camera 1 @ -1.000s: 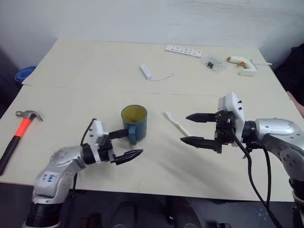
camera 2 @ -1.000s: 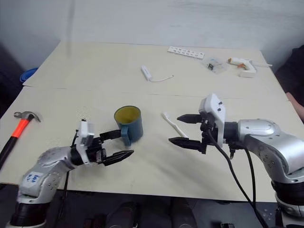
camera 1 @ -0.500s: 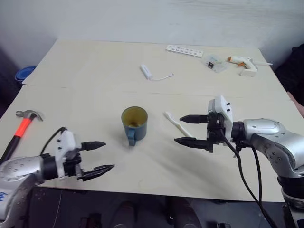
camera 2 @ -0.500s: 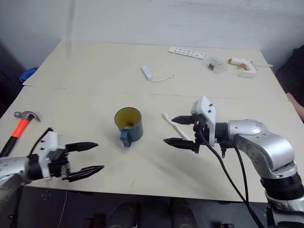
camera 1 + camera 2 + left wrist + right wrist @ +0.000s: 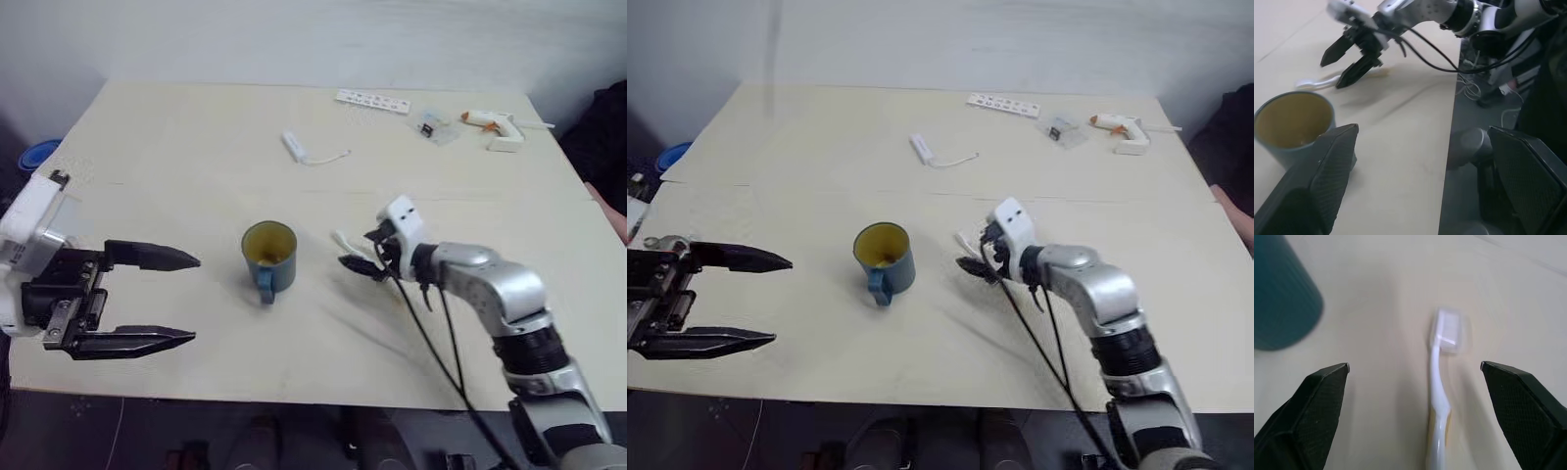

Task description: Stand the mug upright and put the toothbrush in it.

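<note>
The table [image 5: 196, 147] is seen with the mug [image 5: 268, 257] already upright near its front middle, so the toothbrush step is judged to be in hand. The left gripper [image 5: 167, 299] is held wide open and empty, well apart from the mug. The right gripper [image 5: 358, 252] is spread wide over the toothbrush [image 5: 1440, 396], which lies flat just beside the mug. A lowering and closing on its handle is called for next

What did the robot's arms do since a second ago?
The left end effector pulled away from the mug, out to the left. The right end effector moved in over the toothbrush, open around it, not gripping. Mug upright and toothbrush flat on the table, both unmoved.
</note>
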Action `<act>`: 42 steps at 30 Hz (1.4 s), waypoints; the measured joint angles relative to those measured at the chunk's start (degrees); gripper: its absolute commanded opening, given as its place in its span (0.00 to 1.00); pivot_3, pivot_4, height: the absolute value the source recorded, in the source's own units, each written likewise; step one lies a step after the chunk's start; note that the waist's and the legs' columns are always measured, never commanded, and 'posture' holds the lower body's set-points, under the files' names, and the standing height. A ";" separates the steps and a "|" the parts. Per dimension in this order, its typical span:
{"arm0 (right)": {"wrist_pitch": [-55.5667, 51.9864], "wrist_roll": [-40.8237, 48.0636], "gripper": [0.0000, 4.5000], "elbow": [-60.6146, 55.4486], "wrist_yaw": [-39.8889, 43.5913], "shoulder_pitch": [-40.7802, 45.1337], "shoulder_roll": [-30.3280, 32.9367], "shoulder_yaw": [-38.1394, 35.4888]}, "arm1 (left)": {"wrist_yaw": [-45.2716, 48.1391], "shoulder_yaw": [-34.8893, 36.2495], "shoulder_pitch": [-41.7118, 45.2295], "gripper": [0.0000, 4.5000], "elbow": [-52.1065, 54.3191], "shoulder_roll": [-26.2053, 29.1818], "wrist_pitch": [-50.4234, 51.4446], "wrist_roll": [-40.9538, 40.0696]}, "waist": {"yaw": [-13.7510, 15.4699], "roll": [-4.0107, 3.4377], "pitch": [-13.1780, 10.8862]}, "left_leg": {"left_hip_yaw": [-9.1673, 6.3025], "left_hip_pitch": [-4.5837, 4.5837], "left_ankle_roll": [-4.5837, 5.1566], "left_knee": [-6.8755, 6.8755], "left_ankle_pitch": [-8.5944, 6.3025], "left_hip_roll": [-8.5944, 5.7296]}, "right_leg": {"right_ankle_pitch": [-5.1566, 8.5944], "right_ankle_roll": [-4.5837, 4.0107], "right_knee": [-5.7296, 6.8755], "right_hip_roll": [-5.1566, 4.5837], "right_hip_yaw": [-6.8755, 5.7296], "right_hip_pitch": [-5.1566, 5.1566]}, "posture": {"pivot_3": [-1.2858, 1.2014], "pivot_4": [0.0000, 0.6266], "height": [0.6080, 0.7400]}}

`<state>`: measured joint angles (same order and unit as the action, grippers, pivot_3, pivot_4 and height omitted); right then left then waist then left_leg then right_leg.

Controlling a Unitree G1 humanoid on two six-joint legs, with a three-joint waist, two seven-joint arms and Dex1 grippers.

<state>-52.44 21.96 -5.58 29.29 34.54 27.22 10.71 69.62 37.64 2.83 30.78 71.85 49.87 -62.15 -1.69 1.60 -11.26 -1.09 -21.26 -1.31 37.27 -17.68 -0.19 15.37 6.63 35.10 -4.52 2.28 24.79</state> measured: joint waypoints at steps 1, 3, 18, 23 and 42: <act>-0.50 -1.04 1.00 0.95 -0.82 0.05 -0.06 0.27 | 0.58 -1.57 0.51 1.00 0.58 0.10 -0.44 0.38 | -0.05 0.00 0.00 | 0.01 -0.04 0.00 -0.08 0.00 -0.01 | 0.00 0.00 -0.01 0.03 0.02 0.13 | 0.52 0.24 1.00; -1.35 -1.86 1.00 1.20 -0.96 0.89 -0.06 0.42 | 1.03 -3.24 1.71 1.00 0.59 0.32 -0.79 0.58 | -0.17 0.00 0.00 | 0.03 -0.07 -0.01 -0.11 0.00 0.03 | 0.00 0.00 0.00 0.11 0.06 0.24 | 0.52 0.24 1.00; -1.37 -5.66 0.05 0.94 2.09 1.12 0.08 2.49 | 2.52 -9.05 4.89 1.00 -2.30 0.60 -4.71 7.38 | -0.41 0.01 0.01 | 0.15 0.10 -0.01 -0.05 0.01 0.08 | 0.02 -0.03 0.07 0.24 -0.04 -0.01 | 0.52 0.24 1.00; -1.22 -6.07 0.03 1.48 3.31 1.84 -0.11 2.41 | 0.81 -5.30 5.54 1.00 -4.35 0.44 -0.51 4.50 | -0.48 0.01 0.01 | 0.10 0.07 -0.01 -0.03 0.01 0.08 | 0.02 -0.02 0.08 0.23 -0.04 0.03 | 0.52 0.24 1.00; 18.75 4.34 0.03 15.65 -0.31 19.36 -37.25 -7.47 | -1.72 9.26 -4.68 1.00 -4.95 -4.16 4.99 5.60 | -2.66 0.01 0.00 | 0.06 -0.07 -0.20 -0.19 0.04 0.32 | 0.06 -0.11 0.65 -0.07 0.15 0.69 | 0.52 0.24 1.00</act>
<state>-33.69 26.31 10.08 28.98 53.90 -10.03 3.23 67.90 46.91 -1.85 25.84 67.69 54.85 -56.55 -4.35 1.60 -11.26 -1.03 -21.33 -1.50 37.08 -17.64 0.14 15.44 6.52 35.74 -4.59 2.42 25.48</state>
